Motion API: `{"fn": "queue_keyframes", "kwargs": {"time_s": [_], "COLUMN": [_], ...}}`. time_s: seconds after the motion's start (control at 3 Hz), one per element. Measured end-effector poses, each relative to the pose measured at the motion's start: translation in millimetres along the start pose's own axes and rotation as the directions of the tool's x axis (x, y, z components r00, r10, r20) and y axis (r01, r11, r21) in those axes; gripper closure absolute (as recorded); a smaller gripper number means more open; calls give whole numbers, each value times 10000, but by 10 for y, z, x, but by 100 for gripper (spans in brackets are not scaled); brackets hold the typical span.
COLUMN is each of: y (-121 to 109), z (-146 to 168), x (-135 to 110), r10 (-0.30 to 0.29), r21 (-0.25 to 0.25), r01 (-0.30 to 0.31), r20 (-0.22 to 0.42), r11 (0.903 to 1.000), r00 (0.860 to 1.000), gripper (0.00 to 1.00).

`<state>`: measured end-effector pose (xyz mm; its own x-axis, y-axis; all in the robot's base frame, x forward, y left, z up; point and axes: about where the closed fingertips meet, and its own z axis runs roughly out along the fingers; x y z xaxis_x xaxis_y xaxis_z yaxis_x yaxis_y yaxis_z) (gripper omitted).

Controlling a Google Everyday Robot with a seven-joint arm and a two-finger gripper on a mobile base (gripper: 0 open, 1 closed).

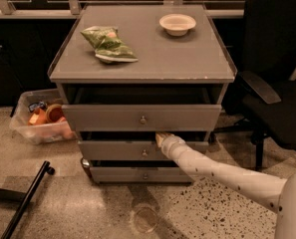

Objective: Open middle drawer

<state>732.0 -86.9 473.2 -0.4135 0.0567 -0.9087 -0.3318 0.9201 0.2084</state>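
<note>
The grey cabinet (142,59) has three drawers. The middle drawer (112,151) is a wide shallow grey front with a small round metal knob (144,153) at its centre. My gripper (161,138) sits at the end of the white arm (212,171), which comes in from the lower right. It is at the top edge of the middle drawer's front, just right of and above the knob. The top drawer (102,117) stands pulled out a little above it. The bottom drawer (117,175) is the shortest.
A green chip bag (108,44) and a beige bowl (177,24) lie on the cabinet top. A clear plastic bin (38,121) of items stands on the floor at the left. A black office chair (274,83) is at the right. A black pole (25,200) lies on the floor.
</note>
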Motion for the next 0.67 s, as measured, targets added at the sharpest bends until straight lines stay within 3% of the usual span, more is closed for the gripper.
{"fn": "queue_keyframes", "kwargs": {"time_s": [0.67], "y": [14], "z": [331], "x": [112], "r10": [283], "r21": [28], "r01": [-281], "r20": [-481], "r11": [9996], "r00": [9984], "gripper": [100]}}
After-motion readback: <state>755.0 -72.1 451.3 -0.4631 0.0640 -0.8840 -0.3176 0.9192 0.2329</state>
